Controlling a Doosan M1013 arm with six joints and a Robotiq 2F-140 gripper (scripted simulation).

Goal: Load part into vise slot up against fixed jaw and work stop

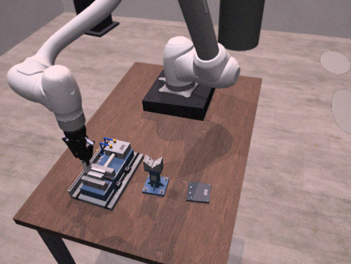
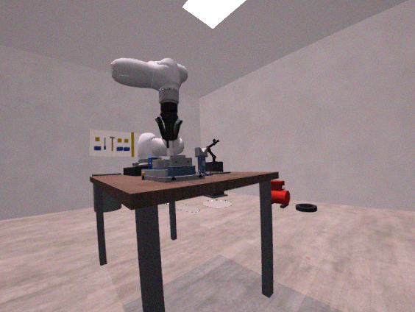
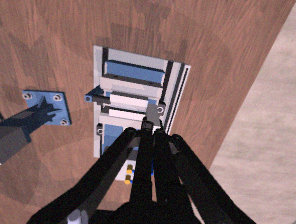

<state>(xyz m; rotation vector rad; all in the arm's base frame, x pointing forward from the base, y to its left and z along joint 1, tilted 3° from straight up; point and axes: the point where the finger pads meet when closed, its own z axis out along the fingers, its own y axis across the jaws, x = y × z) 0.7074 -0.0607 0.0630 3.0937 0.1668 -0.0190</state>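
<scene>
Black two-finger gripper (image 1: 84,160) is closed; the closed tips point down at the end of the blue-and-grey pneumatic vise (image 1: 102,177), opposite the work-stop side. Pale grey rectangular block (image 3: 127,103) is at the vise. The flat grey infeed plate (image 1: 198,192) carries nothing, and the V-block on its blue base (image 1: 154,166) is unoccupied. Judgement: closed fingers are placed at the block's end. Contact between fingertips and block cannot be told. Slot orientation unclear. Remaining: get the block seated on the bars between the jaws, then lift the arm free.
</scene>
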